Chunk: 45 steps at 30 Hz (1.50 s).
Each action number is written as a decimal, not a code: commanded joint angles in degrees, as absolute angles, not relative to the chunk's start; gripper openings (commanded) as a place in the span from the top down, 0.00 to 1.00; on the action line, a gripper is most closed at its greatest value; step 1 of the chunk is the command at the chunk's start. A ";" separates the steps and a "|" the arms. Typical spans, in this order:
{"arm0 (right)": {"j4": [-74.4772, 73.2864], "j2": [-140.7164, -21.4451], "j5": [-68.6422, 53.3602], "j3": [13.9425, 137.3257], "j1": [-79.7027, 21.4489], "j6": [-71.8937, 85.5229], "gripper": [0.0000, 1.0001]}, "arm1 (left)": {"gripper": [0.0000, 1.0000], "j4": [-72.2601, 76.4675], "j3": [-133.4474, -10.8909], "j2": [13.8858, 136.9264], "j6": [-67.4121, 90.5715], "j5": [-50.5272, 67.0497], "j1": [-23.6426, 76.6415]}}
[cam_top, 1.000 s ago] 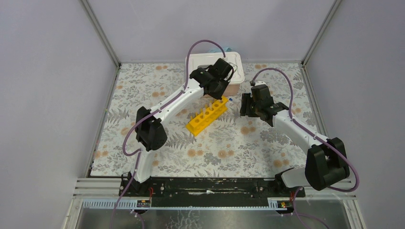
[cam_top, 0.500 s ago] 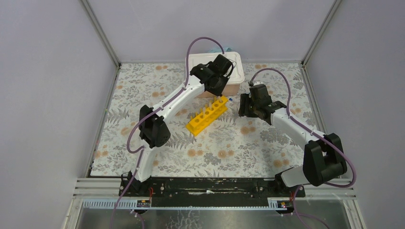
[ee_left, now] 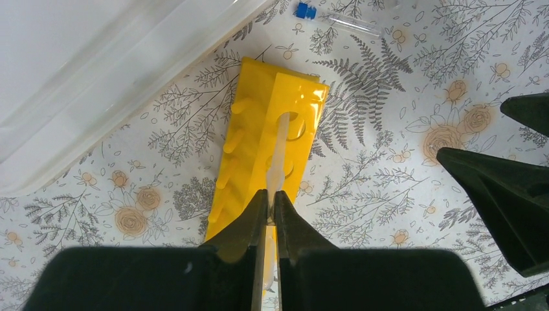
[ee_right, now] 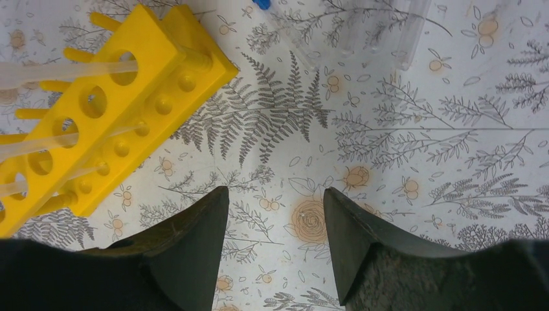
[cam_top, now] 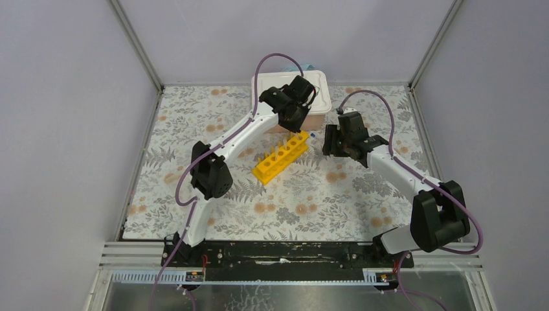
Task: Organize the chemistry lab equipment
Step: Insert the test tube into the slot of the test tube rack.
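**Left wrist view: clear tube (ee_left: 280,155) meeting the yellow rack (ee_left: 249,129)**

The left claw (ee_left: 272,201) pinches the clear tube, its tip at 1 end hole of the yellow rack on the counter (ee_left: 388,162). The right claw (ee_right: 272,214) hangs spread beside it. A tilted tube could catch the rim and shove the unheld rack.

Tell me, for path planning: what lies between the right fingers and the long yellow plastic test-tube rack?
Only bare floral tablecloth separates fingers from rack, per right wrist view.
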State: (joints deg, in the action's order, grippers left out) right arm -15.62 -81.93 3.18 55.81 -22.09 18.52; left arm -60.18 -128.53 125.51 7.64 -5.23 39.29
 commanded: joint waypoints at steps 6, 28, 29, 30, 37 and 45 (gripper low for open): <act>-4.37 -81.33 -3.33 58.64 -24.37 11.36 0.37 | 0.94 -61.27 -131.01 126.30 7.73 -5.20 38.97; 24.68 -81.28 -14.89 46.01 -27.46 -3.59 0.46 | 0.94 -61.33 -134.30 127.64 9.49 1.51 37.28; 25.62 -81.64 -14.75 45.71 -27.79 -3.63 0.46 | 0.94 -61.41 -134.25 127.69 9.42 1.77 37.19; 26.84 -82.03 -14.49 45.56 -28.19 -3.68 0.46 | 0.94 -61.43 -134.10 127.61 9.28 1.91 37.18; 32.72 -84.91 -10.35 45.22 -30.77 -4.86 0.47 | 0.93 -61.62 -133.64 127.67 8.35 3.17 36.73; 36.75 -87.59 -6.19 44.55 -30.85 -6.83 0.48 | 0.93 -61.61 -133.64 127.85 7.78 4.04 36.65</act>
